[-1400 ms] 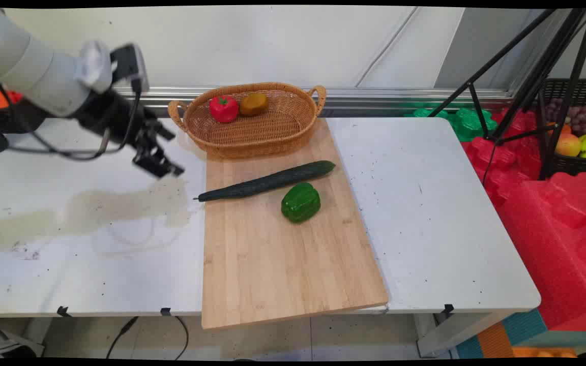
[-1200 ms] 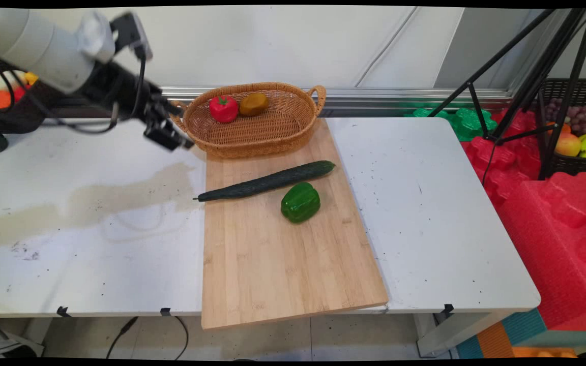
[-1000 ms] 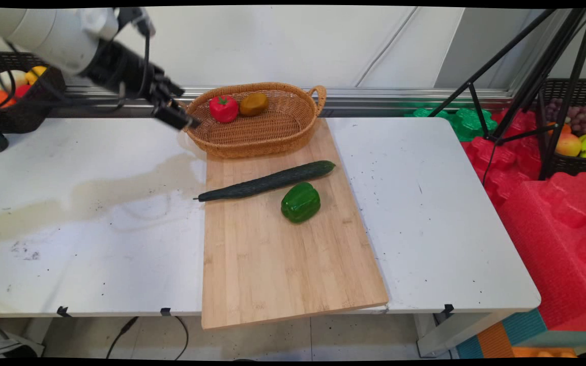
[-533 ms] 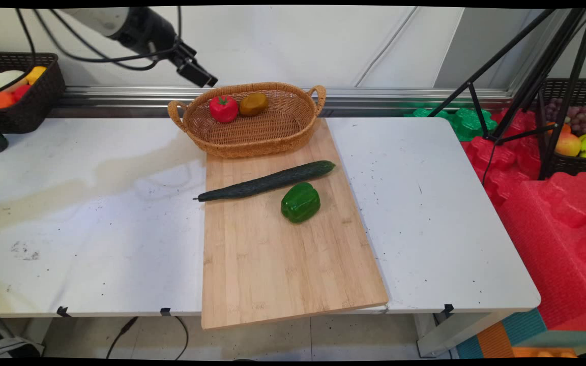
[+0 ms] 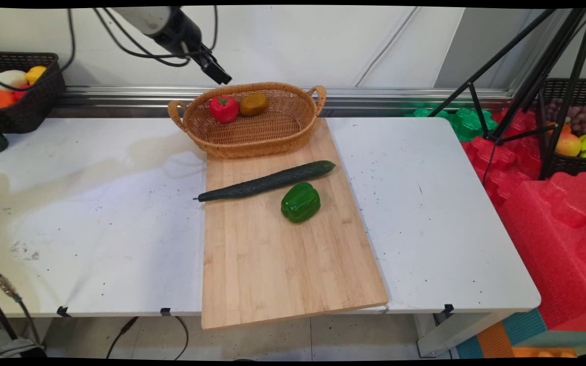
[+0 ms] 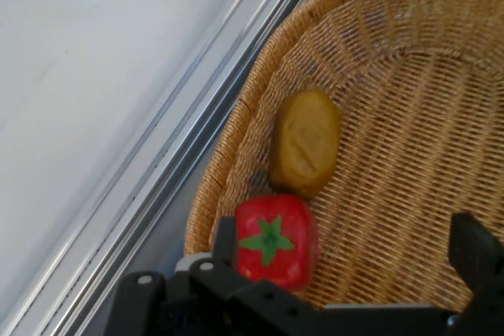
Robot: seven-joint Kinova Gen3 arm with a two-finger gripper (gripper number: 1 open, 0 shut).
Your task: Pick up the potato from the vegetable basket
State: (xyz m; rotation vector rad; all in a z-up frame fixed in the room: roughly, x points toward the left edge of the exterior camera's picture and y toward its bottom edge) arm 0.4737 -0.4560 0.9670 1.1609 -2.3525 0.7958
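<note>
My gripper (image 5: 220,77) hangs in the air just above the back left rim of a wicker basket (image 5: 293,133), holding nothing. In the hand view the gripper (image 6: 346,248) is open, its fingers (image 6: 225,240) wide apart. A red pepper (image 6: 276,241) with a green stem lies below, close to the left finger. A brown potato (image 6: 305,142) lies beside it on the basket floor (image 6: 409,163). In the main view the red pepper (image 5: 223,108) and the potato (image 5: 254,103) sit in the basket's back left part.
A wooden cutting board (image 5: 277,254) carries the basket, a long dark cucumber (image 5: 267,181) and a green bell pepper (image 5: 300,202). A dark basket of fruit (image 5: 16,91) stands at the table's back left. A tripod (image 5: 527,86) and red foam (image 5: 552,218) are on the right.
The arm rose slightly from over the table's left side and swung right and back. The gripper now hangs over the wicker basket's rear left rim. Nothing on the table moved.
</note>
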